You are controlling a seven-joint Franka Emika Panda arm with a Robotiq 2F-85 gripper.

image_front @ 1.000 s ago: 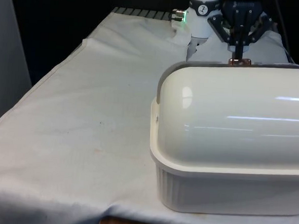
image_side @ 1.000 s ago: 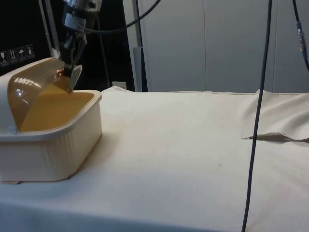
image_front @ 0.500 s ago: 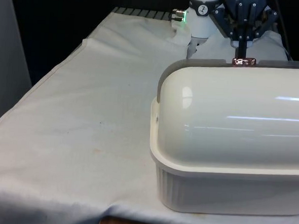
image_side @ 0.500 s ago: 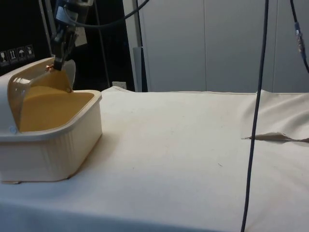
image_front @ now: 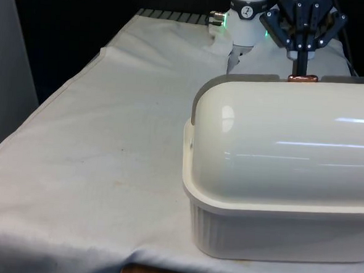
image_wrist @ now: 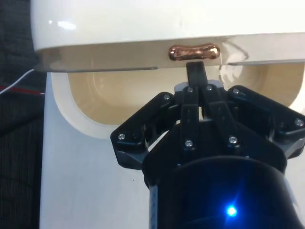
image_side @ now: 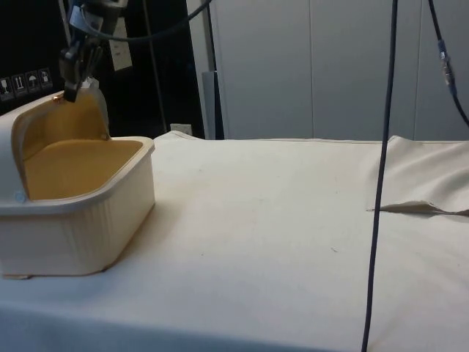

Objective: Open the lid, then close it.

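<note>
white tablecloth (image_front: 108, 138), hanging black cable (image_side: 377, 183)

The bread box (image_front: 278, 179) is glossy cream, its base ribbed with vertical lines. Its lid (image_front: 234, 90) has a grey edge and a copper knob (image_front: 302, 77). The hand (image_front: 303, 65) is black. The cloth (image_front: 108, 138) is white.

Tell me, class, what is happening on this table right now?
A robot arm's black gripper is shut and resting against the copper handle of a cream bread box's roll-top lid. In the side view the lid is rolled well up and back, leaving the box's tan inside open to see. The box stands on a table under a white cloth. So the opening step looks nearly done, and closing is not yet begun.
</note>
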